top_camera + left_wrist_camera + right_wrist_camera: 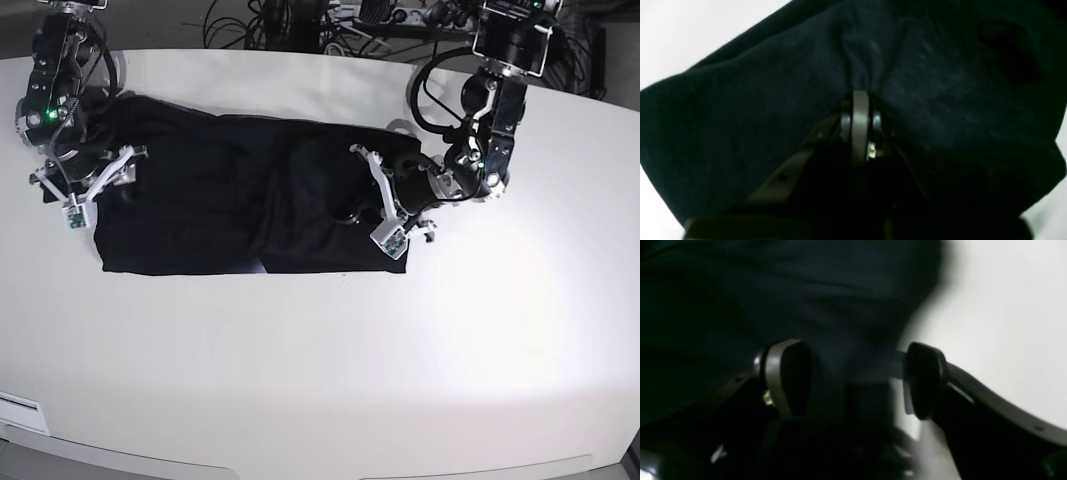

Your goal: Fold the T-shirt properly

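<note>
one soft, limp t-shirt (250, 205) lies flat on the white worktop (330, 350). the left hand (860, 100) pinches its cloth; the right hand (853, 380) is spread wide at its edge. better to take it at the corners, since i think it sags.

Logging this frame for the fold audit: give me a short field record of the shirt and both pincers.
garment: T-shirt, black, lying as a long band on the white table
print: none showing
left pincer: shut, pinching a pucker of cloth
right pincer: open, straddling the shirt's edge
arms: one at each end of the shirt
</note>
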`<move>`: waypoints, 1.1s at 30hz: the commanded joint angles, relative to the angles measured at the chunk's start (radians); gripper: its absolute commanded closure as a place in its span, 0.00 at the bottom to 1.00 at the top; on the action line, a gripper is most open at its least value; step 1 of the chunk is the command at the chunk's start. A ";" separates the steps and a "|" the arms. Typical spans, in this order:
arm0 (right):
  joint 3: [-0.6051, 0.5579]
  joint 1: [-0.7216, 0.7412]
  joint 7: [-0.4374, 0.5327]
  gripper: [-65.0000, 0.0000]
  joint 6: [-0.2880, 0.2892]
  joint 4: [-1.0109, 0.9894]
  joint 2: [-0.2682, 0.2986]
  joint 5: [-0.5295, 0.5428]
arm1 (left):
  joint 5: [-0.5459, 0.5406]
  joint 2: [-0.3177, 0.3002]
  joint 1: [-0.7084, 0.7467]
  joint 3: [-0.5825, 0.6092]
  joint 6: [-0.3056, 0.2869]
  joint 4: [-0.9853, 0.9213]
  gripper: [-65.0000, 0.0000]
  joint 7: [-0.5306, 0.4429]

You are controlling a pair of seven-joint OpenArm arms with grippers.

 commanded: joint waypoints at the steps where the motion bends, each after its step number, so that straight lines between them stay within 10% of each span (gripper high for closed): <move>1: 0.008 0.013 0.016 0.26 -0.031 0.016 0.023 -0.014 | 0.113 -0.031 0.007 -0.006 0.053 -0.013 1.00 0.130; 8: 0.009 0.031 0.014 0.26 -0.083 -0.114 0.033 0.059 | 0.090 -0.035 0.008 -0.006 0.052 -0.013 1.00 0.130; 23: 0.009 0.146 -0.192 0.26 0.251 -0.441 0.033 0.650 | 0.060 -0.035 0.008 -0.006 0.052 -0.013 1.00 0.128; 33: 0.009 0.147 -0.189 0.35 0.340 -0.441 0.033 0.673 | 0.060 -0.035 0.008 -0.006 0.052 -0.013 1.00 0.128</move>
